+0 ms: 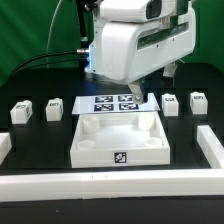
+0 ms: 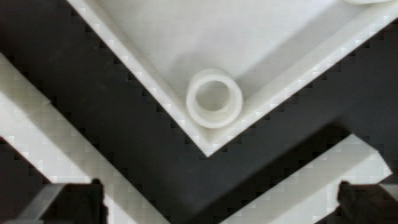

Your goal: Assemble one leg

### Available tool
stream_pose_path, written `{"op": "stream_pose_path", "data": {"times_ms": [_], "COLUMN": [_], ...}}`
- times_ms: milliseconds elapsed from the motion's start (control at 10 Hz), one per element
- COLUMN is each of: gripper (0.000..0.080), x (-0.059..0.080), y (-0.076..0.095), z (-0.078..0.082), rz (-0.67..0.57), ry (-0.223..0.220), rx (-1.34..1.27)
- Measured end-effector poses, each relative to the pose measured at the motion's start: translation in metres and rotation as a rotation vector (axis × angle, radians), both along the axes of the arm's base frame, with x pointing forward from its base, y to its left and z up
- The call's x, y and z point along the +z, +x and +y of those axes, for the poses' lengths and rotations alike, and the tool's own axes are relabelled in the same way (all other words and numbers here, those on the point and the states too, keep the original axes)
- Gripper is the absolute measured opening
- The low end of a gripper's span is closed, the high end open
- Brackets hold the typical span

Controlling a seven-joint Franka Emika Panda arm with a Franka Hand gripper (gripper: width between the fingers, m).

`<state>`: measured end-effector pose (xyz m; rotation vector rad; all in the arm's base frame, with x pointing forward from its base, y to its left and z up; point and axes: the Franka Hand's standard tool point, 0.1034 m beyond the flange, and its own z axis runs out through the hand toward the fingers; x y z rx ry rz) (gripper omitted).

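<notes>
Black fingers of the gripper stand wide apart with nothing between them; dark table and white rails show in the gap. Wrist view looks down on one corner of the tray, its round socket empty. Exterior view: arm hangs over the marker board and the tray's far edge. No leg fitted. Nearest leg sits on the exterior view's right, second leg just beside it; two more legs well apart on the left. Risks, as I judge them: coming down here would strike the tray rim and shove the tray; going for the nearest leg, the spread fingers could clip the second leg.
</notes>
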<state>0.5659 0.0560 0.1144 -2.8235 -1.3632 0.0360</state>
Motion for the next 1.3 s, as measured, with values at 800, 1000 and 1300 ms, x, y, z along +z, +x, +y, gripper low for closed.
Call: {"op": "stream_pose_path", "data": {"times_ms": [800,1000,1300], "gripper": [0.065,0.065,0.065], "x": [-0.0003,-0.0004,-0.0005], "y": [-0.0001,-0.0001,-0.0002], "z": [0.0,0.0,0.0], "rz": [0.001,0.001,0.001], "ry": [0.0,0.0,0.0], "rx": [0.0,0.0,0.0]}}
